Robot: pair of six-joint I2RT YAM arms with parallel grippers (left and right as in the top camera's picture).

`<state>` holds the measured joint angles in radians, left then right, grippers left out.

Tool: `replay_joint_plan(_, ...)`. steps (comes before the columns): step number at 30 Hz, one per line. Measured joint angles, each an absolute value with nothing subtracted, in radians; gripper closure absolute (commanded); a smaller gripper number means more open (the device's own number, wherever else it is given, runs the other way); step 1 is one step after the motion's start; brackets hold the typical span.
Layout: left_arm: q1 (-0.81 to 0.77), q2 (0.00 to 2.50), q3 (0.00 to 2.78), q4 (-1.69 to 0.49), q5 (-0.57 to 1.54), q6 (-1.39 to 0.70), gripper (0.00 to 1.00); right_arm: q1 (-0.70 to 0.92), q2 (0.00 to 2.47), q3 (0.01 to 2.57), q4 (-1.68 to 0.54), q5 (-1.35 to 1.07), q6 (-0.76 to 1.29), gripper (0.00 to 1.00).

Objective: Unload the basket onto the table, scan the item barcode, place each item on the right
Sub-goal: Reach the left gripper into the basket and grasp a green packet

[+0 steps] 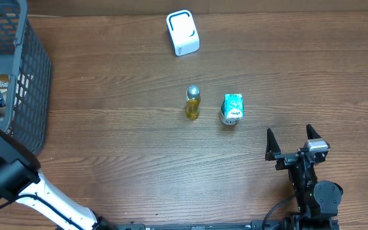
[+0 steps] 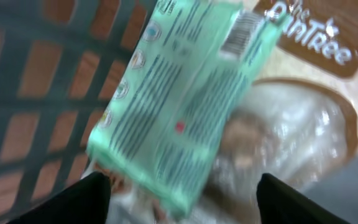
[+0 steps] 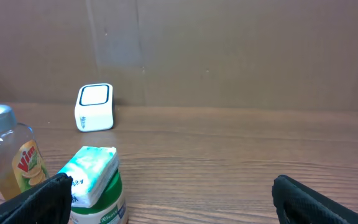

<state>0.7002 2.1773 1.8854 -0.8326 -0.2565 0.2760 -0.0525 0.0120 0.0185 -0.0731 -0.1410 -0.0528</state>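
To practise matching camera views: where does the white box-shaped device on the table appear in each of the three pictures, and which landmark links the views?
Overhead: the white device stands near the top edge, about centre.
Left wrist: not in it; a green packet and basket mesh show.
Right wrist: the device is left of centre, in the middle distance.
Shared landmark: the yellow bottle, nearer the camera than the device in the right wrist view.

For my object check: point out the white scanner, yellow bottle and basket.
white scanner [image 1: 183,32], overhead view, top face.
yellow bottle [image 1: 191,110], overhead view, body below the cap.
basket [image 1: 34,78], overhead view, grey mesh side wall.
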Motion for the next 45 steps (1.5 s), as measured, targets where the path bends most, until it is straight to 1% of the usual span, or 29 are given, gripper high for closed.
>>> replay_joint_plan(3, 0.699, 2.202, 1.885, -0.789, -0.256, 0.319, 0.34, -0.052, 0.012, 0.019, -0.073, -0.141, -0.052, 0.00)
replay_joint_plan(8, 0.697, 2.211, 1.885, -0.745, -0.246, 0.352, 0.40, -0.052, 0.012, 0.019, -0.073, -0.141, -0.052, 0.00)
replay_joint_plan(12, 0.697, 2.216, 1.885, -0.732, -0.218, 0.356, 0.36, -0.052, 0.012, 0.019, -0.073, -0.141, -0.053, 0.00)
replay_joint_plan(14, 0.697, 2.229, 1.885, -0.727, -0.212, 0.360, 0.36, -0.052, 0.012, 0.019, -0.073, -0.141, -0.052, 0.00)
replay_joint_plan(16, 0.697, 2.254, 1.885, -0.723, -0.209, 0.363, 0.39, -0.052, 0.012, 0.019, -0.073, -0.141, -0.052, 0.00)
replay_joint_plan(17, 0.696, 2.262, 1.886, -0.713, -0.211, 0.363, 0.46, -0.052, 0.012, 0.019, -0.073, -0.141, -0.052, 0.00)
replay_joint_plan(18, 0.696, 2.263, 1.887, -0.711, -0.213, 0.366, 0.58, -0.052, 0.012, 0.019, -0.073, -0.141, -0.052, 0.00)
replay_joint_plan(20, 0.696, 2.266, 1.892, -0.710, -0.221, 0.369, 0.96, -0.052, 0.012, 0.019, -0.073, -0.141, -0.052, 0.00)
replay_joint_plan(28, 0.680, 2.262, 1.901, -0.707, -0.299, 0.350, 0.96, -0.052, 0.012, 0.019, -0.073, -0.141, -0.053, 0.00)
replay_joint_plan(33, 0.641, 2.177, 1.865, -0.697, -0.347, 0.289, 0.96, -0.052, 0.012, 0.019, -0.073, -0.141, -0.052, 0.00)
replay_joint_plan(37, 0.605, 2.005, 1.859, -0.668, -0.335, 0.211, 0.96, -0.052, 0.012, 0.019, -0.073, -0.141, -0.052, 0.00)
replay_joint_plan(40, 0.580, 1.818, 1.860, -0.657, -0.293, 0.118, 0.96, -0.052, 0.012, 0.019, -0.073, -0.141, -0.052, 0.00)
replay_joint_plan(45, 0.546, 1.563, 1.880, -0.694, -0.117, -0.107, 0.96, -0.052, 0.012, 0.019, -0.073, -0.141, -0.052, 0.00)
